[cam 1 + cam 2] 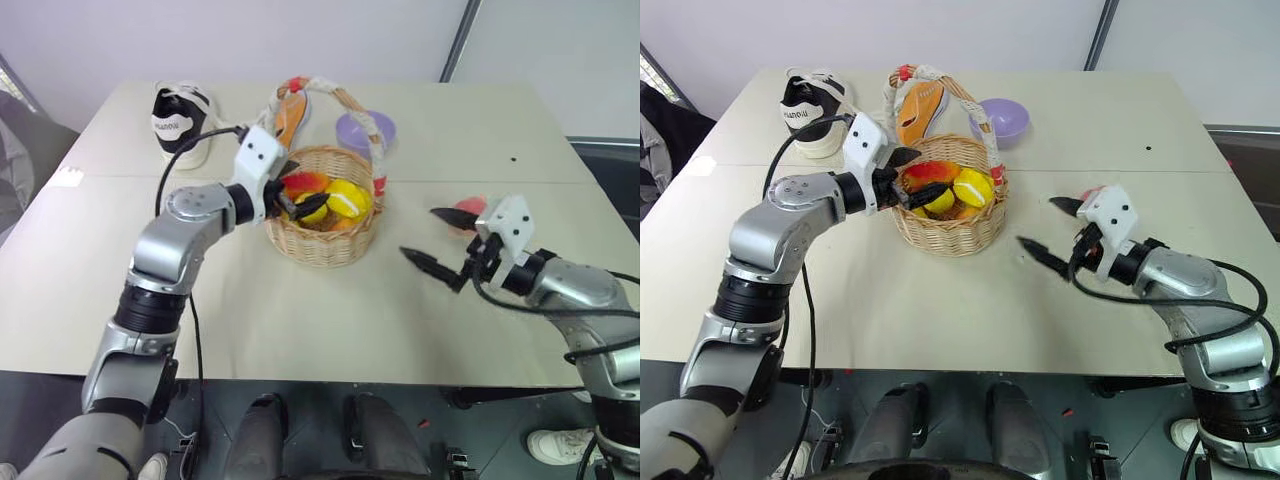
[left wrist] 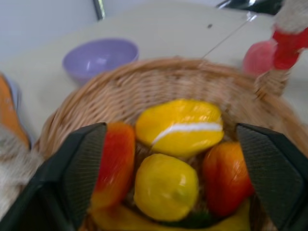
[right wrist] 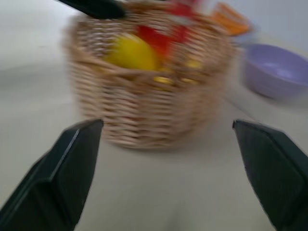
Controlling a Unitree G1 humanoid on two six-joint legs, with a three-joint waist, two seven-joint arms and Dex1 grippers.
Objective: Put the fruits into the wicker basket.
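The wicker basket (image 1: 330, 245) stands mid-table, its cloth-wrapped handle (image 1: 330, 95) arching over it. Inside lie a yellow lemon (image 2: 166, 187), a yellow fruit with a white stripe (image 2: 179, 126) and red-orange fruits (image 2: 226, 178). My left gripper (image 1: 300, 197) hovers level over the basket's left rim, open, its fingers (image 2: 86, 168) wide apart above the fruits and holding nothing. The pink-red peach (image 1: 470, 206) rests on the table right of the basket. My right gripper (image 1: 428, 235) is open and empty just in front of the peach, pointing toward the basket.
A lilac bowl (image 1: 365, 130) sits behind the basket on the right. A black-and-white shoe (image 1: 180, 120) stands at the back left, and an orange shoe (image 1: 290, 115) lies just behind the basket. The beige table (image 1: 300, 320) reaches to the front edge near me.
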